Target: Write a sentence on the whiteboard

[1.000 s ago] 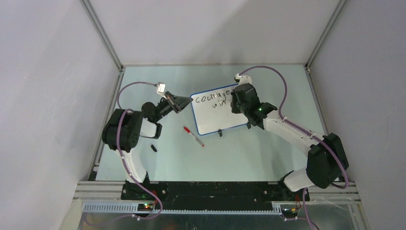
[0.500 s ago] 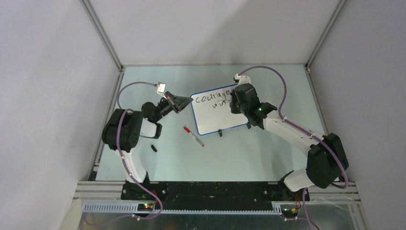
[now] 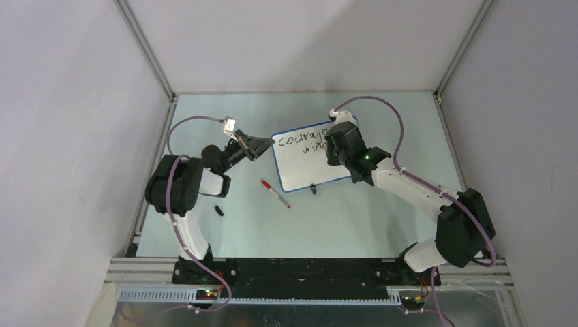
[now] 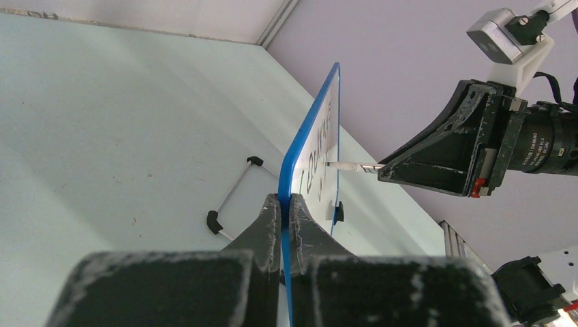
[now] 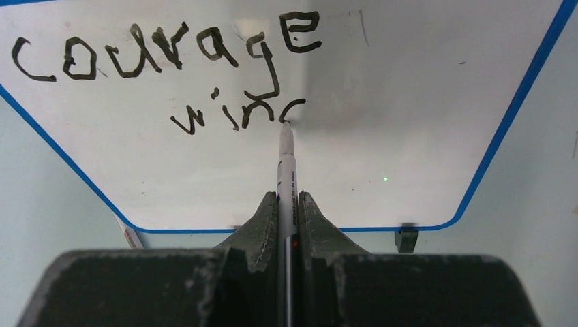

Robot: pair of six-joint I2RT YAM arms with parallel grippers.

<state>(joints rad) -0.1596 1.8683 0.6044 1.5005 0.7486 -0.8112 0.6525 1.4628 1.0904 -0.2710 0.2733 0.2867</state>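
The whiteboard [image 3: 307, 170] stands tilted on the table, blue-rimmed, its left edge [image 4: 310, 129] pinched between the shut fingers of my left gripper [image 4: 286, 199] [image 3: 270, 144]. My right gripper [image 5: 287, 197] [image 3: 332, 144] is shut on a white marker [image 5: 286, 163] whose tip touches the board face. The sentence [image 5: 163, 48] reads "courage" on the top line. Below it, "win" and a fresh small curve [image 5: 238, 112] end at the marker tip. The left wrist view shows the marker [image 4: 347, 165] meeting the board from the right.
A red-capped marker [image 3: 275, 194] lies on the table in front of the board, with a small black cap [image 3: 219, 211] to its left. A black foot [image 5: 406, 238] props the board's lower edge. Enclosure walls stand close on both sides.
The right gripper has shifted slightly left along the second line, and the writing there has grown by a stroke. The left gripper and the board have stayed put.
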